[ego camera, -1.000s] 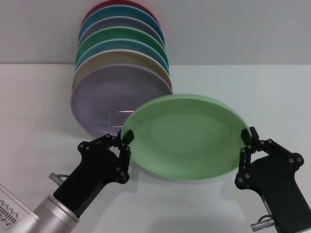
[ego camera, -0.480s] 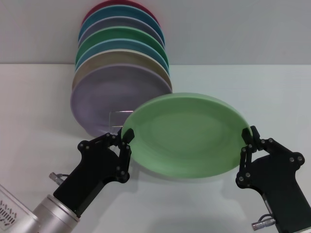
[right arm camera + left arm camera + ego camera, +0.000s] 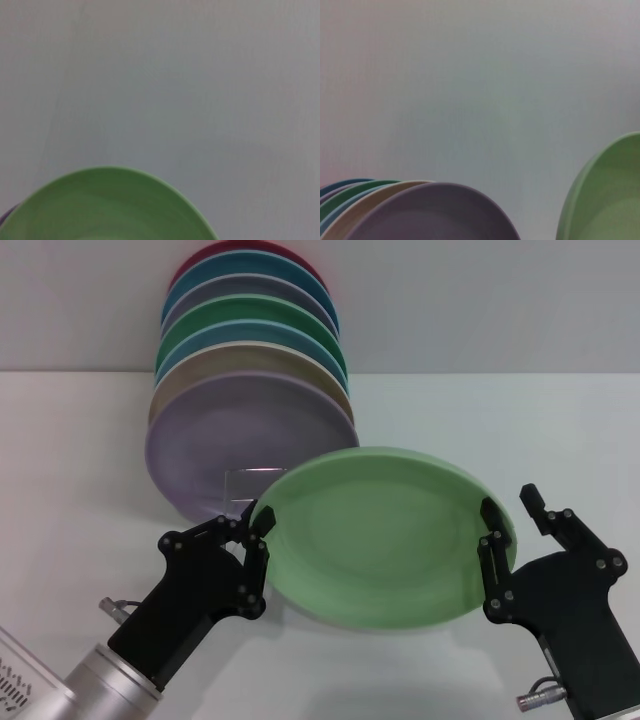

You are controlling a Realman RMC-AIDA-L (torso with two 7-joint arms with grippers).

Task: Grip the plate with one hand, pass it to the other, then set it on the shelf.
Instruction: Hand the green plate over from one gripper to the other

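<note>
The light green plate point(image 3: 380, 535) hangs above the white table, in front of the shelf point(image 3: 233, 488), whose wire loop shows just behind the plate's left rim. My left gripper point(image 3: 256, 530) is shut on that left rim. At the right rim my right gripper point(image 3: 510, 504) stands open, one finger over the plate's face and the other outside the rim. The plate's edge also shows in the left wrist view point(image 3: 610, 200) and the right wrist view point(image 3: 110, 205).
Several coloured plates stand upright in a row on the rack, with a lilac plate point(image 3: 240, 435) at the front and a darker green plate point(image 3: 255, 315) further back. The white table point(image 3: 70, 490) spreads to both sides under a grey wall.
My right gripper has opened and let go of the plate's right rim. The plate's right side has sunk slightly. The left gripper keeps its hold and has not moved.
</note>
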